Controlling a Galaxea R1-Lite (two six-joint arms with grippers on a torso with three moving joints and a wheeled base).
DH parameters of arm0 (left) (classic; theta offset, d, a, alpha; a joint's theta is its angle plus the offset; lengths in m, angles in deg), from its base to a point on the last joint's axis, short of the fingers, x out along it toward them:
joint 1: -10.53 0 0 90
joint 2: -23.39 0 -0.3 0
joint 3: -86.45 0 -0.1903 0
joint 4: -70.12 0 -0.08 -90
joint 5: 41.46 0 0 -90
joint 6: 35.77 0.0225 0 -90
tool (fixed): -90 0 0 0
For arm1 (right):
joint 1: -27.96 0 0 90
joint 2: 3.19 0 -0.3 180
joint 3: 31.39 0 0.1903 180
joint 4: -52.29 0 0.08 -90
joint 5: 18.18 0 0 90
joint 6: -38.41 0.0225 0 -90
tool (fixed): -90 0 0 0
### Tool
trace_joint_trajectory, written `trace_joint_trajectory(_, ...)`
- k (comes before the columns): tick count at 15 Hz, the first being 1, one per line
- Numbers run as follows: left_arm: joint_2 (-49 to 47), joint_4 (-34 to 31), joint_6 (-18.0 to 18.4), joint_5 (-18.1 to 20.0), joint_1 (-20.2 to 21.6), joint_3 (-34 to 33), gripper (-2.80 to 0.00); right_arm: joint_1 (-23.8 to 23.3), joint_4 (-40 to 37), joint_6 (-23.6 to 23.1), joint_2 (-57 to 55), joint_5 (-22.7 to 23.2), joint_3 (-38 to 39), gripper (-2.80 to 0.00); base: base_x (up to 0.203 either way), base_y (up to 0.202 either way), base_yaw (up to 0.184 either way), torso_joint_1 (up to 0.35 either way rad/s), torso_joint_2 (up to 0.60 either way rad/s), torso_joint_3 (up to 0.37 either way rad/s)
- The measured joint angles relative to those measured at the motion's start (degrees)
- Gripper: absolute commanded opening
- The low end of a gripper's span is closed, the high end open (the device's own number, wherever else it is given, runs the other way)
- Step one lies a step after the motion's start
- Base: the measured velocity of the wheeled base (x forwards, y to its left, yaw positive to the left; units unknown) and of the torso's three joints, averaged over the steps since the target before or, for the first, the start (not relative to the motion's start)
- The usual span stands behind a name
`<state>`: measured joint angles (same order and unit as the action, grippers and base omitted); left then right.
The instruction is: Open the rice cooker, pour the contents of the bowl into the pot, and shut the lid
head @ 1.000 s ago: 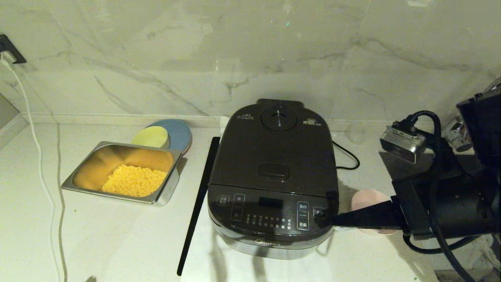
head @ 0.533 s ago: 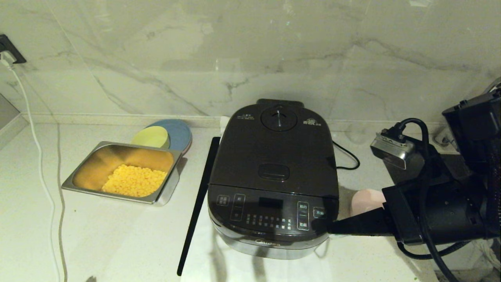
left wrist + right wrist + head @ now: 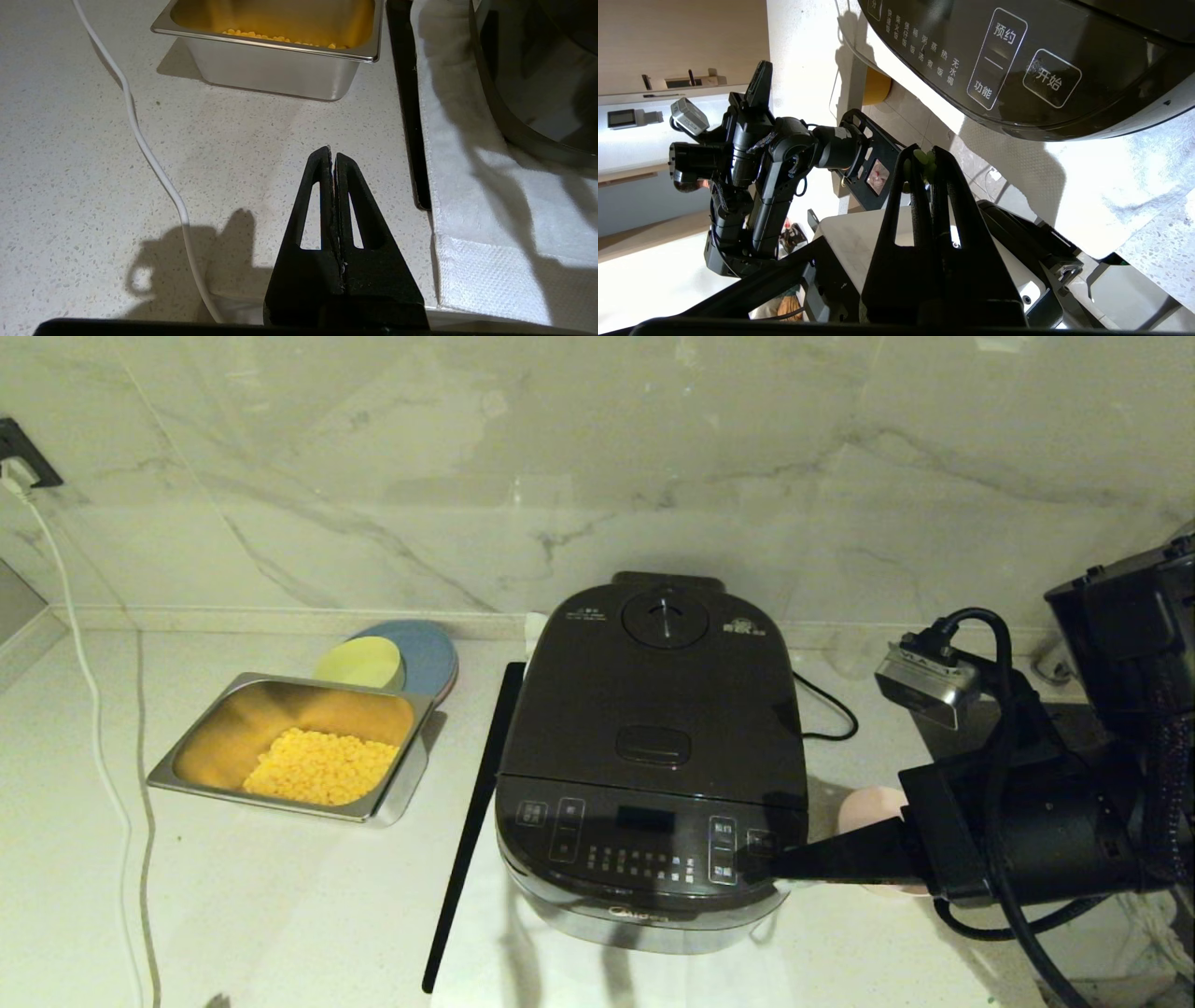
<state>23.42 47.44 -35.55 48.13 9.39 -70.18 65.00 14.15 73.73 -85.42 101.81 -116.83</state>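
Note:
The black rice cooker (image 3: 653, 756) stands mid-counter with its lid (image 3: 653, 691) down, so the pot is hidden. My right gripper (image 3: 754, 870) is shut, slanting down, with its tip at the right-hand buttons of the front panel (image 3: 1017, 70). A few green bits (image 3: 924, 161) cling between its fingertips. The pale pink bowl (image 3: 868, 807) sits right of the cooker, mostly hidden behind the right arm; its inside does not show. My left gripper (image 3: 332, 155) is shut and empty, low over bare counter near the steel tray (image 3: 271, 60), and is outside the head view.
A steel tray (image 3: 299, 742) of yellow corn sits left of the cooker, with a yellow bowl (image 3: 359, 663) on a blue plate (image 3: 431, 649) behind it. A black strip (image 3: 471, 821) lies along the cooker's left side. A white cable (image 3: 103, 737) runs down the far left.
My right arm has slid left, carrying its shut tip from beside the cooker's right front corner onto the panel's right-hand buttons. The cooker and bowl have not moved.

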Motion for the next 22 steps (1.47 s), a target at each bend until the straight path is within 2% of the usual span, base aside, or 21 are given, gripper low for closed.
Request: trace_joint_trajectory(22,0.0,0.0,-0.01,-0.01,0.0,0.0,-2.8,-4.53,0.01,-0.19,-0.41,0.07,0.22,-2.8,0.0,0.0,0.0,0.0,0.0,0.0)
